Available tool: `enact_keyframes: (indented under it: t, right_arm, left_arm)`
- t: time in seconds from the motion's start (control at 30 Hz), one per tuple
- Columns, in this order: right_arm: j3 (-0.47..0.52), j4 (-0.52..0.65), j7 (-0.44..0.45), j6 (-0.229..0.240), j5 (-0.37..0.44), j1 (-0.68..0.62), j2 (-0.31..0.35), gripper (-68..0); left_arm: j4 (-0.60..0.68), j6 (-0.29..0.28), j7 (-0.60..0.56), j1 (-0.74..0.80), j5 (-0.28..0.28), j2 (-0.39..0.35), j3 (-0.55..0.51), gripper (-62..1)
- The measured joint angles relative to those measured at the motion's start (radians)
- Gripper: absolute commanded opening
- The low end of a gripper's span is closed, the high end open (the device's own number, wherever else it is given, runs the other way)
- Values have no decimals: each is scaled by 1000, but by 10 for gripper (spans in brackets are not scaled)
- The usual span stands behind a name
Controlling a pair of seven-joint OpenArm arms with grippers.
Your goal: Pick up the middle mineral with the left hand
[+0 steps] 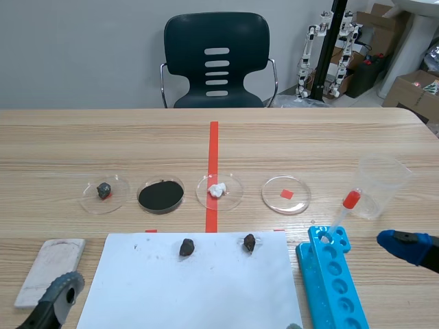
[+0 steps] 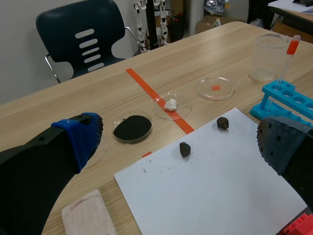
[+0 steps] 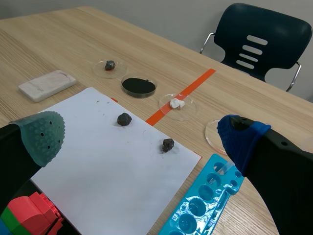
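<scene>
Two dark minerals lie on the white paper [image 1: 192,288]: the middle mineral [image 1: 186,247] [image 2: 185,149] [image 3: 124,119] and another mineral [image 1: 249,242] [image 2: 222,122] [image 3: 167,144] to its right. A third dark mineral [image 1: 103,190] [image 3: 110,64] sits in a petri dish [image 1: 105,194] at the left. My left gripper [image 1: 62,291] [image 2: 180,129] is open, raised at the near left, well short of the middle mineral, which shows ahead between its fingers. Over the table's right side, my right gripper [image 1: 405,245] [image 3: 142,132] is open and holds nothing.
A dish of black powder [image 1: 160,195], a dish with a white lump [image 1: 218,190] and a dish with a red square [image 1: 286,194] stand in a row. A blue tube rack [image 1: 329,274], a dropper [image 1: 345,208], a plastic cup [image 1: 379,185] and a white stone slab are nearby.
</scene>
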Motion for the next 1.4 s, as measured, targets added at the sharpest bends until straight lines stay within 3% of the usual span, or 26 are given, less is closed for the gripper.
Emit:
enact_keyframes:
  t: [0.93,1.13,1.2,1.4]
  right_arm:
    - [0,0,0,0,0,0,0,4]
    - [0,0,0,0,0,0,0,4]
    - [0,0,0,0,0,0,0,4]
    - [0,0,0,0,0,0,0,4]
  left_arm:
    - [0,-1,21,-4,0,0,0,14]
    - [-2,-50,395,-111,-24,0,21,14]
    - [-2,-66,475,-150,-69,0,39,14]
    - [-2,-61,771,-299,-294,0,116,14]
